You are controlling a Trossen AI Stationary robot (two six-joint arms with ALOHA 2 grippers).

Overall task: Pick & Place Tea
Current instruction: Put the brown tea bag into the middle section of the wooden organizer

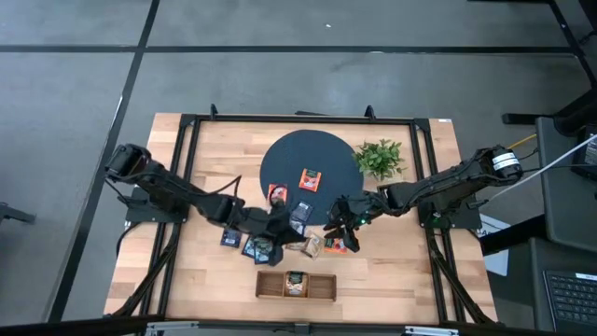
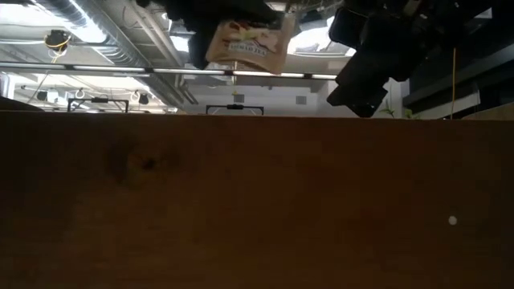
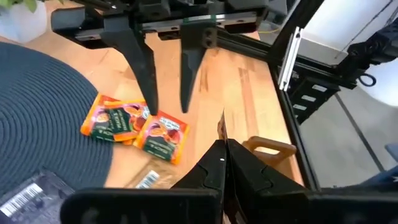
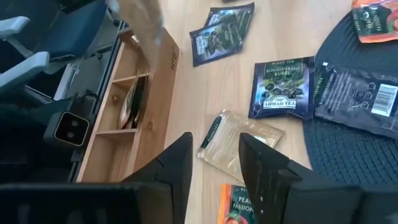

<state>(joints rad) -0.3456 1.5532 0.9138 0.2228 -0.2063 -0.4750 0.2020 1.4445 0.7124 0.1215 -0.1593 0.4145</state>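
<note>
Above tray, left end effector pinches beige sachet; right end effector open.

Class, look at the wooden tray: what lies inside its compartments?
The wooden tray holds several sachets standing on edge in its middle compartment. The neighbouring compartment with the knot looks bare; the third looks bare too.

3 orange sachets below open fingers.
</note>
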